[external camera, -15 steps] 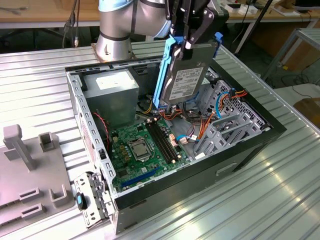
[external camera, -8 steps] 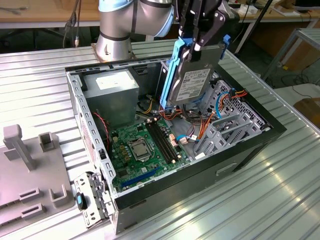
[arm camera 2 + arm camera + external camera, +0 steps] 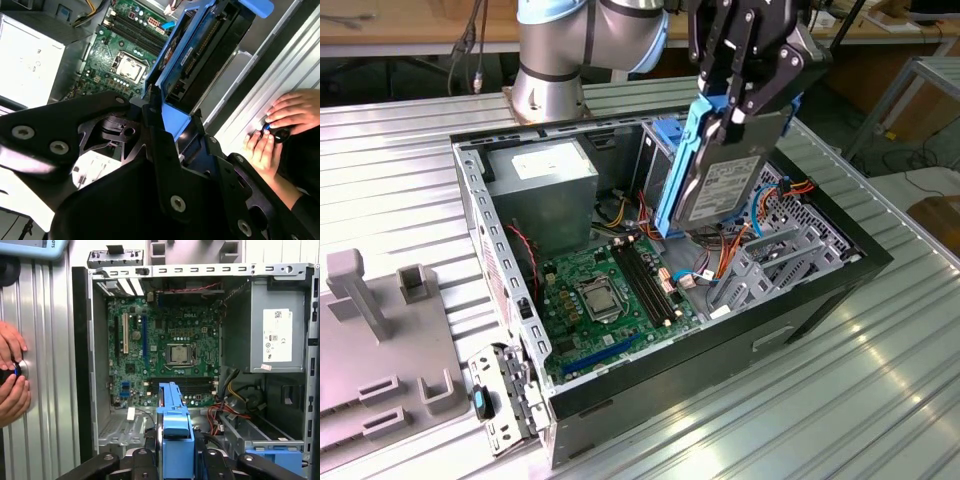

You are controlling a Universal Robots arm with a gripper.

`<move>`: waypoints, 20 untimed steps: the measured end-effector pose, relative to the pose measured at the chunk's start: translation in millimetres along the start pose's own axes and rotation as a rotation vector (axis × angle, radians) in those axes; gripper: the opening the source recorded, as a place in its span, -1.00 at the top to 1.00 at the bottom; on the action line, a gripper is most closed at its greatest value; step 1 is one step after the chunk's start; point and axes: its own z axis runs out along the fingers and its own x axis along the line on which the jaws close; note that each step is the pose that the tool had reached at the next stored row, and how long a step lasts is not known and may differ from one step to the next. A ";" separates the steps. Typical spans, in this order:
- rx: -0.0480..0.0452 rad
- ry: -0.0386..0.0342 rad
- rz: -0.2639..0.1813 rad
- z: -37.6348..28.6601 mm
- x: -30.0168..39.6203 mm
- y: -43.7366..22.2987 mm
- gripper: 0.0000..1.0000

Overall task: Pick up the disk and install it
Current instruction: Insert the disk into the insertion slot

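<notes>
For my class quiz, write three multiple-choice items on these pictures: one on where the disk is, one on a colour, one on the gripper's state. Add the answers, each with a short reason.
1. Where is the disk relative to the computer case?
A. lying flat on its floor
B. held in the air over its open side
C. underneath it

2. What colour is the frame round the disk?
A. red
B. yellow
C. blue

3. What state is the gripper in?
A. shut on the disk
B. open and empty
C. open, hovering beside the disk

Answers:
1 B: in the exterior view the disk hangs tilted over the opened case.
2 C: a bright blue strip edges the grey drive.
3 A: the gripper clamps the frame's upper end.
</notes>
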 end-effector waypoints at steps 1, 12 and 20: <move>-0.0001 0.0001 0.000 0.2 1.1 -1.3 0.26; 0.0000 0.0000 0.000 4.1 7.9 -32.8 0.26; 0.0000 0.0000 0.000 6.1 13.1 -51.0 0.26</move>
